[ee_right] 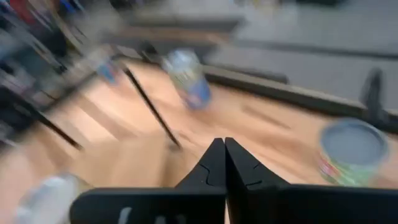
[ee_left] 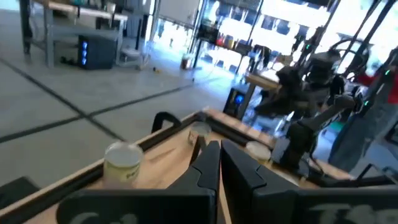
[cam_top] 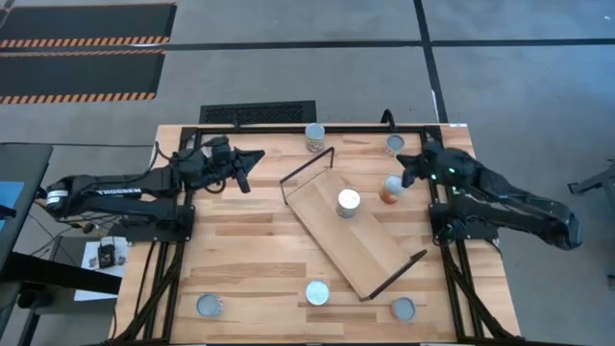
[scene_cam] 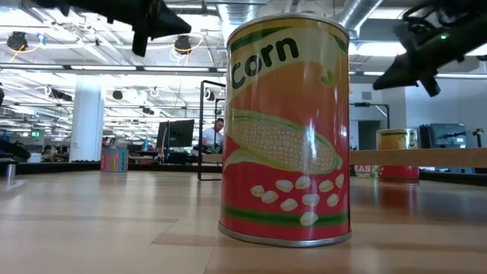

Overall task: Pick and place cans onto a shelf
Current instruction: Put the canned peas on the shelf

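The shelf (cam_top: 351,235), a light board with black wire ends, lies slantwise mid-table. One can (cam_top: 348,202) stands upright on it. An orange can (cam_top: 390,189) stands on the table by the shelf's right side. My right gripper (cam_top: 410,171) hovers shut and empty just beyond it, and its wrist view shows the shut fingers (ee_right: 224,152). My left gripper (cam_top: 254,160) is shut and empty at the far left, clear of the table (ee_left: 217,155). A corn can (scene_cam: 285,129) fills the low view.
Two cans (cam_top: 315,137) (cam_top: 395,144) stand along the far edge. Three more (cam_top: 209,306) (cam_top: 317,292) (cam_top: 404,308) stand along the near edge. The shelf's raised wire frames (cam_top: 307,171) (cam_top: 399,271) stick up at its ends. Bare planks (cam_top: 240,240) lie left of the shelf.
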`<state>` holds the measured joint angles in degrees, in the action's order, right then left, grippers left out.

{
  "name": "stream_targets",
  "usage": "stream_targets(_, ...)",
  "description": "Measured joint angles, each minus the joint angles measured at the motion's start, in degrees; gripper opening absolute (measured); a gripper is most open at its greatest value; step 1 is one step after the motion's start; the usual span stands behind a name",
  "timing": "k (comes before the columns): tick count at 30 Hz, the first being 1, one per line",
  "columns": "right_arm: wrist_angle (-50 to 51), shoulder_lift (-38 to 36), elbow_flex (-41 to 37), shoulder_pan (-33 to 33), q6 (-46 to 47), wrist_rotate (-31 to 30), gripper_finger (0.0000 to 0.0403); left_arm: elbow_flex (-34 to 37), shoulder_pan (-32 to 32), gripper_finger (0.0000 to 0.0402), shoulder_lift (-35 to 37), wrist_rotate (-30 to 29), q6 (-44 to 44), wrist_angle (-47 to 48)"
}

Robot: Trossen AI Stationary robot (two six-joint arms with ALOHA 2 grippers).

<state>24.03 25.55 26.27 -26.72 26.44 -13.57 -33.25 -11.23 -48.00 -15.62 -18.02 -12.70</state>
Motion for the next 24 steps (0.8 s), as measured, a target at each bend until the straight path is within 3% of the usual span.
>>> stream_targets(7,8.22,22.72,14.00,-4.78,1.14,0.80,0.0013,3.43,-1.53,0.0000,4.60,2.16,2.03,-1.51)
stream_targets(11,14.73,35.56,21.97,-10.82,-1.27,6.73,0.0034,3.51,-2.07,0.0000,7.20,2.95,3.07,-0.86)
stream_targets(19,28.12,55.20,32.69,-20.62,-7.53,9.16,0.0121,3.45,-1.96,0.0000,10.36,2.82,3.21,2.08)
stream_targets(24,27.61,62.24,35.83,-24.94,-10.35,9.15,0.0193,3.45,-1.98,0.0000,10.44,0.54,3.94,2.99)
